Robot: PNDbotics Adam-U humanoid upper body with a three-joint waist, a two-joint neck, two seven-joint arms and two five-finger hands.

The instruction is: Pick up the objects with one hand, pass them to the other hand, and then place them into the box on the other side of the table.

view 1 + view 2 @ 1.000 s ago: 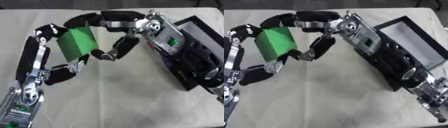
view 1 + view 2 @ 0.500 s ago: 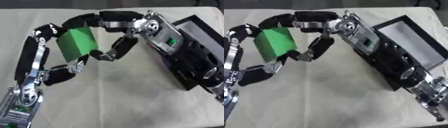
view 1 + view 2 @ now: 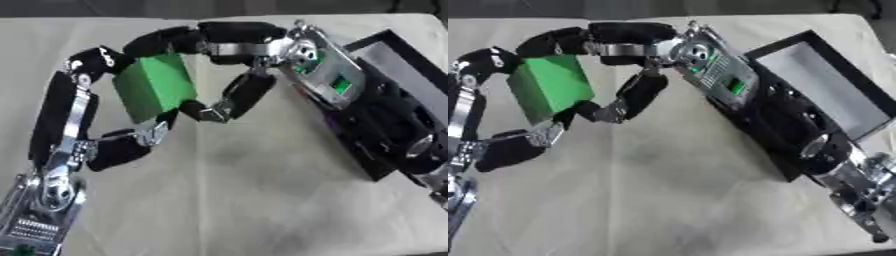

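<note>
A green block is held above the left part of the desk, between 2 hands. The left hand is curled round it, with a digit along the block's left and top edge and another tucked under its near corner. The right hand is still open around it: fingers are laid over the block's far top edge and the thumb is by its right near side. The step in hand is judged to be the pass itself, with the block not yet given over. Which hand is giving and which is receiving cannot be read from the hands; since the only box in view lies on the right, the right hand is judged the likely receiver. The next move would then call for the left hand's digits to be spread and drawn clear once the right hand has closed on the block, after which the block can be carried right to the box. The box is partly covered by the right forearm and is cut off at the right edge in the left eye view. The contact points behind the block are hidden.
</note>
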